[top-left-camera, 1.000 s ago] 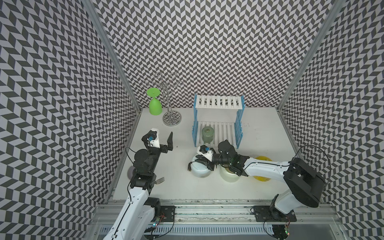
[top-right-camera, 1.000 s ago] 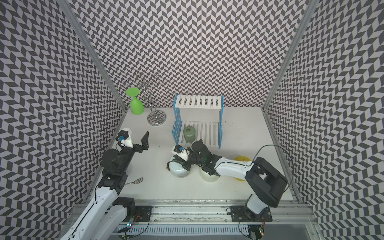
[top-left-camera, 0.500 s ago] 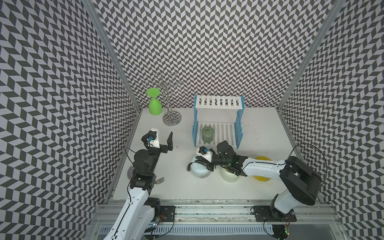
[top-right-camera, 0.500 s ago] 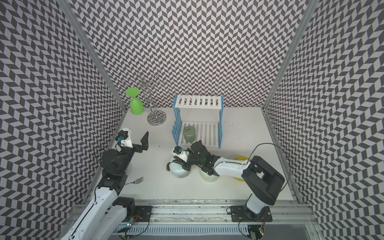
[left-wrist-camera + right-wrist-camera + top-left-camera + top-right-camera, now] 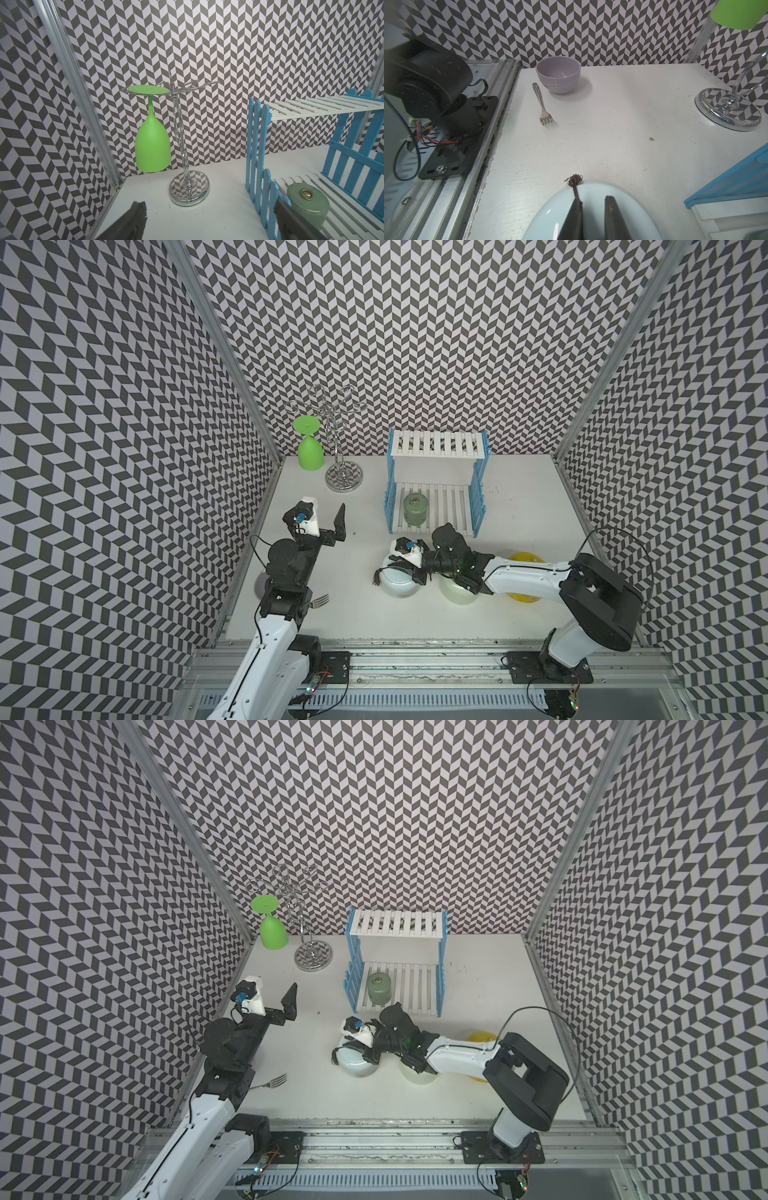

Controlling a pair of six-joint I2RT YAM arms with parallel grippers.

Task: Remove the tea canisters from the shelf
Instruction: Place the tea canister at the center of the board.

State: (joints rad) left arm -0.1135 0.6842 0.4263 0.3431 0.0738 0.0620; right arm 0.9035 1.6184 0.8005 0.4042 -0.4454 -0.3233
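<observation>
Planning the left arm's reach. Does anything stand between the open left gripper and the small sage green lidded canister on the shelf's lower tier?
Yes: the shelf's light-blue picket-fence side panel stands between the left gripper and the sage green canister. The right arm lies close before the tier's front.

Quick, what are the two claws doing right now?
Left claw: open, holding nothing.
Right claw: closed on the top of the pale blue canister.
</observation>
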